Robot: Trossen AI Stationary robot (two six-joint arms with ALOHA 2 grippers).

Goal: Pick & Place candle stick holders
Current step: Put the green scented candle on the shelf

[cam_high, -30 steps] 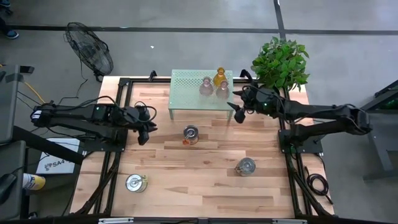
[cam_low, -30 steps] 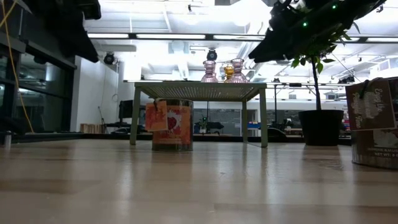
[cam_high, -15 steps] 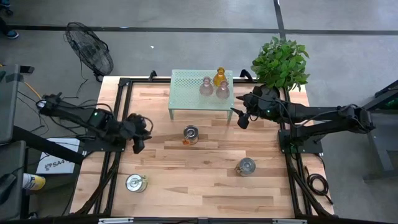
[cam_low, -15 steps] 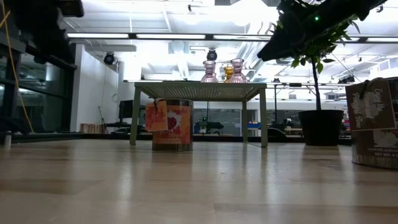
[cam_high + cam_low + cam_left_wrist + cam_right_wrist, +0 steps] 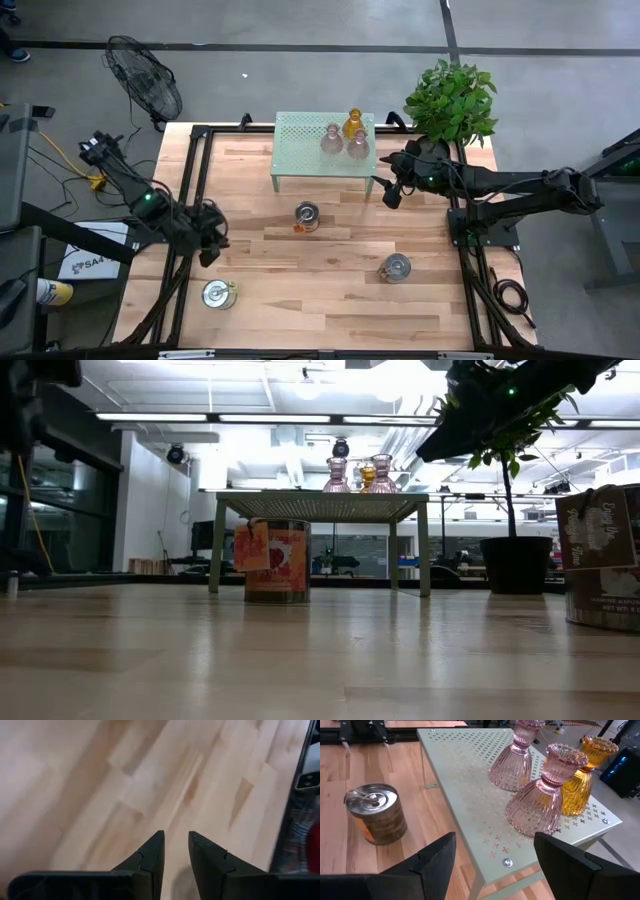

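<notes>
Wooden tabletop [image 5: 320,290]: three glass holders [image 5: 540,795] stood on green stand [image 5: 470,785], likely fragile, slippery; best gripped at narrow neck. Right tool [image 5: 495,865] spread wide nearby. Left tool [image 5: 175,855] nearly closed, empty.

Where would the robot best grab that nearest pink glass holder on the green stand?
Probably at the narrow neck of the near pink holder, just under its flared rim. The ribbed body widens toward its base, so the neck suits the open right tool. Come from the stand's open front edge, since the amber holder and the other pink one crowd behind.
</notes>
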